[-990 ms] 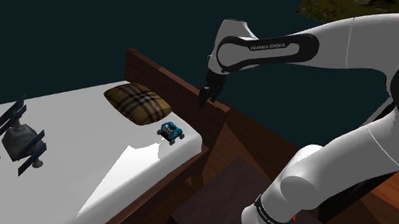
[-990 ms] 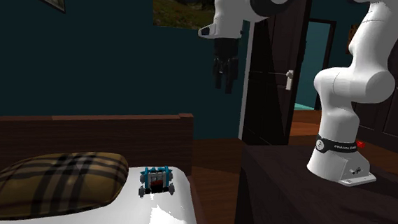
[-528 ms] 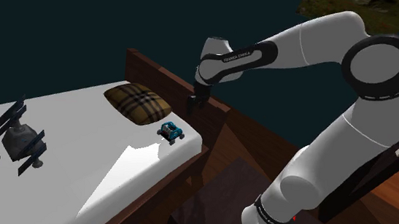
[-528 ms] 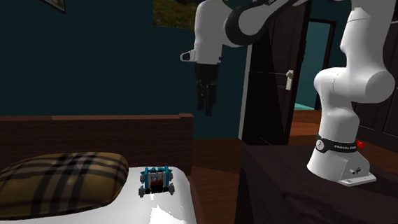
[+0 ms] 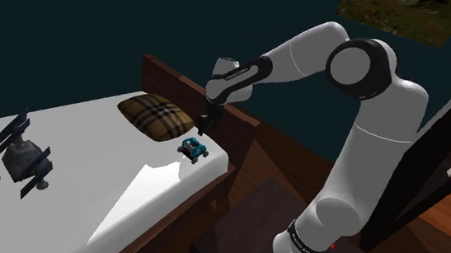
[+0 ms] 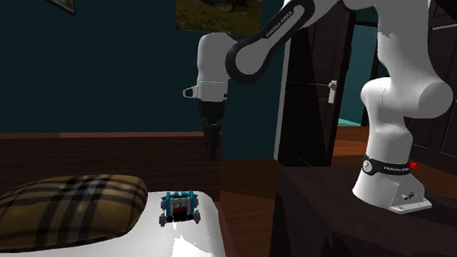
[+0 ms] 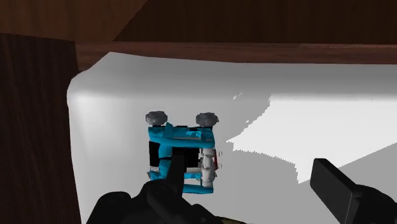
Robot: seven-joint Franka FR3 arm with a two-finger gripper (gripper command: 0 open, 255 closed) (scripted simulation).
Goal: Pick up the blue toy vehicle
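Arm's swung across toward the bed since a second ago. The gripper (image 5: 202,126) has come down from up by the headboard (image 5: 170,77) to a spot over the mattress corner.

Shoulder view: the blue toy vehicle (image 5: 192,149) sits on the white bed (image 5: 88,164) right at the head-end corner, just beside the plaid pillow (image 5: 156,114). The gripper hangs above it, pointing down, clearly not touching.

Second exterior view: same story. The gripper (image 6: 213,144) is up in front of the headboard (image 6: 97,153), with the blue toy vehicle (image 6: 181,208) below it and a touch toward this view's left. There's open air between the two. The plaid pillow (image 6: 62,205) is close on the toy's left side, so I'd guess there's not much spare room on that flank.

Wrist view: the fingers stand wide apart with nothing clasped, so the gripper (image 7: 251,184) is open and empty. The blue toy vehicle (image 7: 180,154) isn't centred in the gap though. It lines up with one finger (image 7: 162,191), which overlaps it in the picture, while the other finger (image 7: 334,188) is well off to the side over bare sheet.

Progress-wise, I reckon the approach is mostly done and no grab has happened. Left to do: nudge sideways to centre over the toy, descend, close, lift.
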